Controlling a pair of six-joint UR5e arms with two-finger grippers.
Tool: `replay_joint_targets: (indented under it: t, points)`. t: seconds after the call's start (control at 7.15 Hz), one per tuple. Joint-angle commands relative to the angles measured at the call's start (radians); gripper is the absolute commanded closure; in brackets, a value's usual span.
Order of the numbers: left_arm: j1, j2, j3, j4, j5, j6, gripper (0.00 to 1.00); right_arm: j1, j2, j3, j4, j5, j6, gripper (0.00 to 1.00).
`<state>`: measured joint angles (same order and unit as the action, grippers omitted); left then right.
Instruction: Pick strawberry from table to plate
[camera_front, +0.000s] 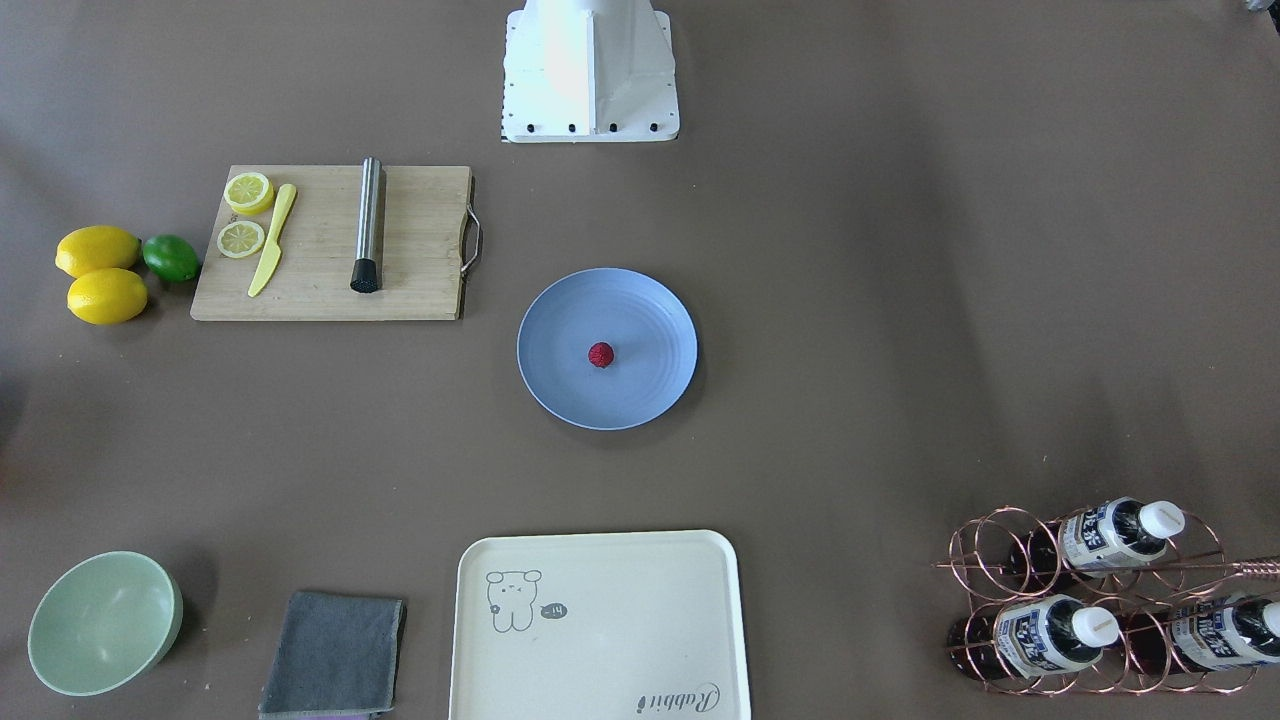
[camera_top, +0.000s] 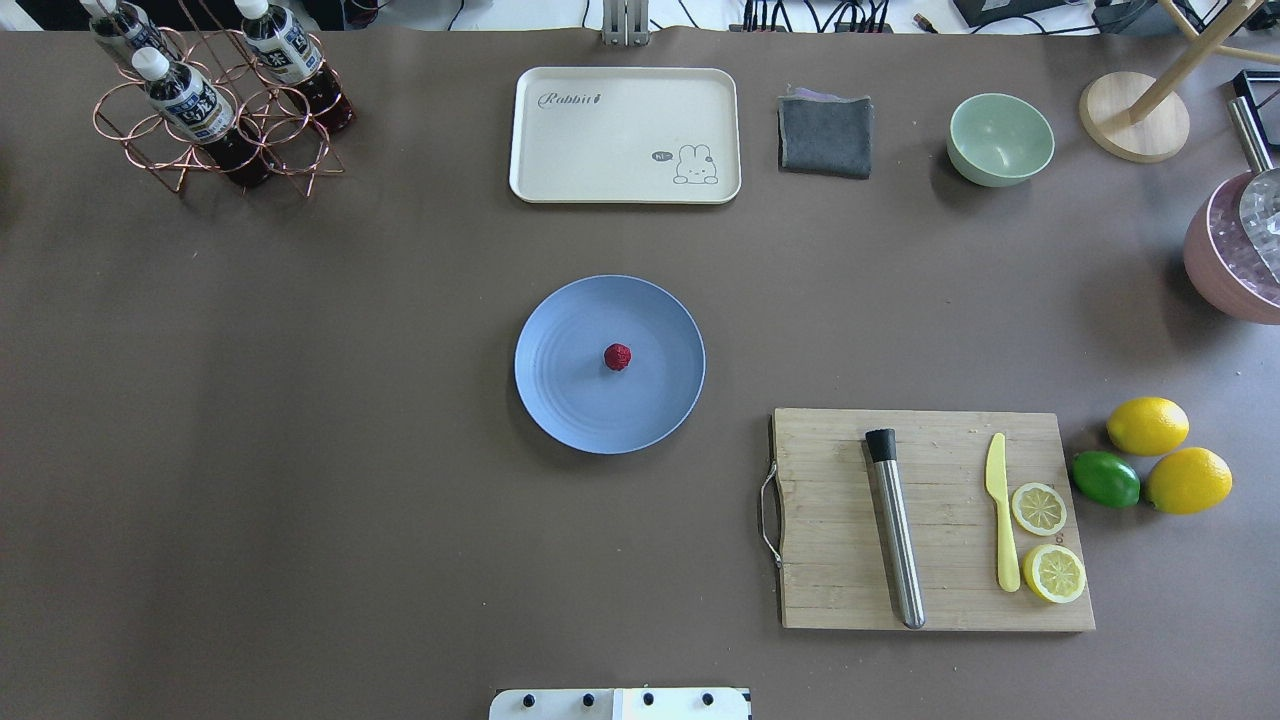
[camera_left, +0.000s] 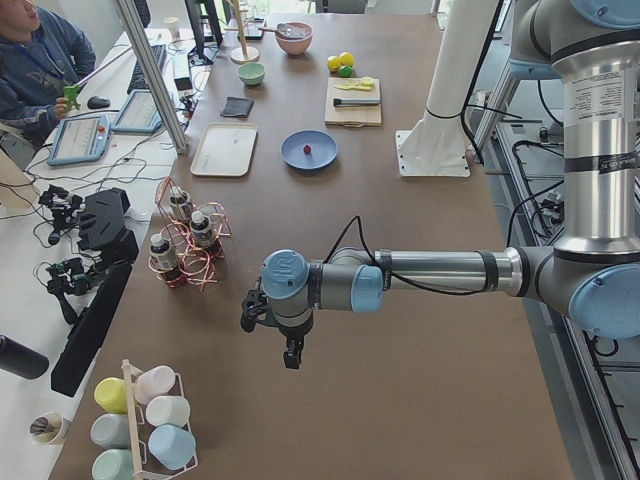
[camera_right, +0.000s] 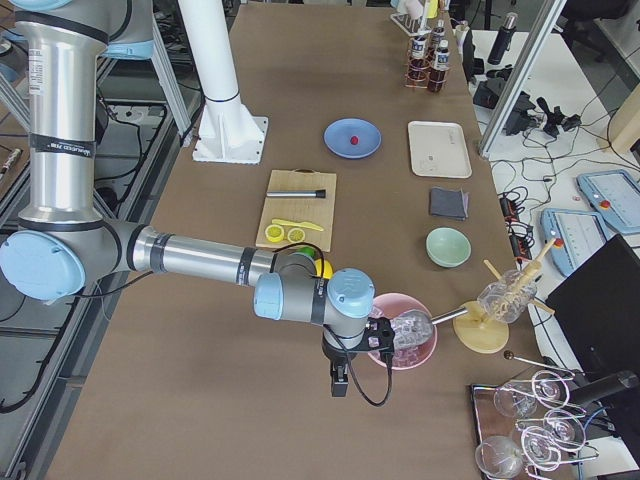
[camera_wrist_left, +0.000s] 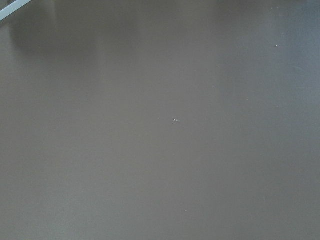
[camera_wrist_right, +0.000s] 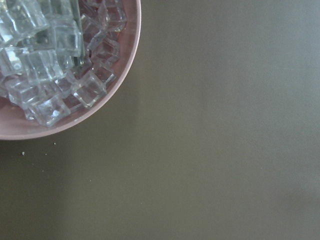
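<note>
The small dark red strawberry (camera_front: 601, 354) (camera_top: 617, 357) lies near the middle of the round light blue plate (camera_front: 645, 305) (camera_top: 565, 335), which sits at the centre of the brown-grey table (camera_front: 880, 300). Both arms are far from it. My left gripper (camera_left: 290, 356) hangs over bare table at the near end in the exterior left view. My right gripper (camera_right: 340, 384) hangs beside a pink bowl of ice cubes (camera_right: 402, 338) in the exterior right view. I cannot tell whether either gripper is open or shut. Neither wrist view shows any fingers.
A wooden cutting board (camera_top: 830, 520) carries a steel muddler (camera_top: 896, 530), a yellow knife (camera_top: 1003, 520) and lemon slices (camera_top: 1040, 508). Two lemons (camera_top: 1147, 425) and a lime (camera_top: 1105, 478) lie beside it. A cream tray (camera_top: 625, 135), grey cloth (camera_top: 825, 135), green bowl (camera_top: 1000, 138) and bottle rack (camera_top: 215, 110) line the far edge.
</note>
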<state>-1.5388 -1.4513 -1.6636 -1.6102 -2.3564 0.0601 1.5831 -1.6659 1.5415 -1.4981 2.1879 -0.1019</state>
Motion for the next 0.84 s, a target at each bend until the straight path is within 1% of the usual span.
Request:
replay_joint_targets:
  t: [0.0, 0.7]
  points:
    - [0.0, 0.012, 0.001, 0.0, 0.0, 0.001, 0.01, 0.0, 0.0, 0.002, 0.001, 0.001, -0.001, 0.0]
    - [-0.003, 0.008, -0.001, 0.0, 0.0, -0.002, 0.01, 0.0, 0.001, 0.006, 0.001, 0.013, -0.002, 0.0]
